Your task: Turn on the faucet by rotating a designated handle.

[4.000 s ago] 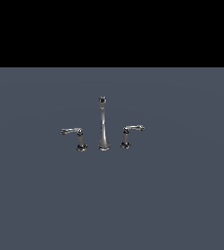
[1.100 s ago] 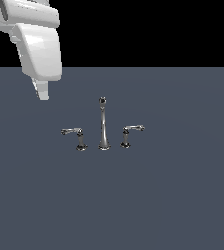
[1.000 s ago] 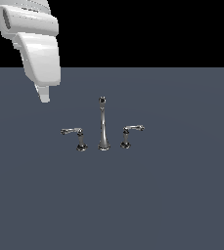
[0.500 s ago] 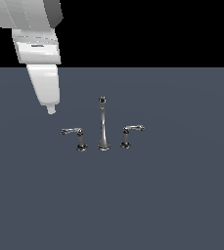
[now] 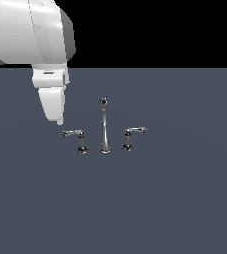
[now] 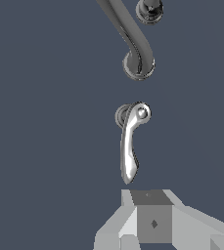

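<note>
Thin chrome handle point(image 5: 73, 133), a lever atop a short post with dark flared base, just below and slightly toward the exterior view's right of the gripper point(image 5: 60, 121), not touching it. In the wrist view, same handle point(image 6: 130, 144) lying directly ahead of the gripper point(image 6: 150, 222), free lever end nearest, post farthest. Grey fingers point(image 6: 154, 223) seen close together with nothing between them; open or closed cannot be told. Beyond the handle, away from the gripper: faucet spout point(image 5: 104, 126), tall, slender, tapering, dark round tip. Farther still, twin lever point(image 5: 133, 132), well apart from the gripper. All standing on a flat dark grey surface point(image 5: 174, 198).
</note>
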Tool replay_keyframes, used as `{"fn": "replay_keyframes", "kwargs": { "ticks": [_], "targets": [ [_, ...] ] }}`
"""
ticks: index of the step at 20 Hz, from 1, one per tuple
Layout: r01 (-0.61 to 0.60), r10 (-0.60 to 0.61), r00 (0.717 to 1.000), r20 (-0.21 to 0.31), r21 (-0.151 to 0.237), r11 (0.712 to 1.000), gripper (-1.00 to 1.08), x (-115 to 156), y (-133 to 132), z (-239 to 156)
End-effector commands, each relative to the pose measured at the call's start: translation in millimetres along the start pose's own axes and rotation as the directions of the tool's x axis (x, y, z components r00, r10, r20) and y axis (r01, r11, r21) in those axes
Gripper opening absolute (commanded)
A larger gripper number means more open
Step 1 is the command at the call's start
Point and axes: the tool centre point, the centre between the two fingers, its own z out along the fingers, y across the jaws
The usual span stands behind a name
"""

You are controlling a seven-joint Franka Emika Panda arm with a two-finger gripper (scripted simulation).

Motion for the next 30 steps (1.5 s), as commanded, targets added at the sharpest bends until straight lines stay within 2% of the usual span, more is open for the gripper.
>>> {"fn": "replay_keyframes", "kwargs": {
  "ticks": [1, 9, 16, 22, 30],
  "targets": [
    [-0.046, 0.046, 0.999, -0.003, 0.001, 0.999, -1.0, 5, -11, 12],
    [-0.16, 0.16, 0.987, -0.007, 0.002, 0.987, -1.0, 19, -37, 41],
    [-0.202, 0.202, 0.979, -0.007, 0.003, 0.979, -1.0, 25, -46, 51],
    [-0.203, 0.203, 0.979, -0.006, 0.003, 0.979, -1.0, 25, -46, 51],
    [-0.203, 0.203, 0.979, -0.006, 0.003, 0.979, -1.0, 7, -23, 51]
  ]
}}
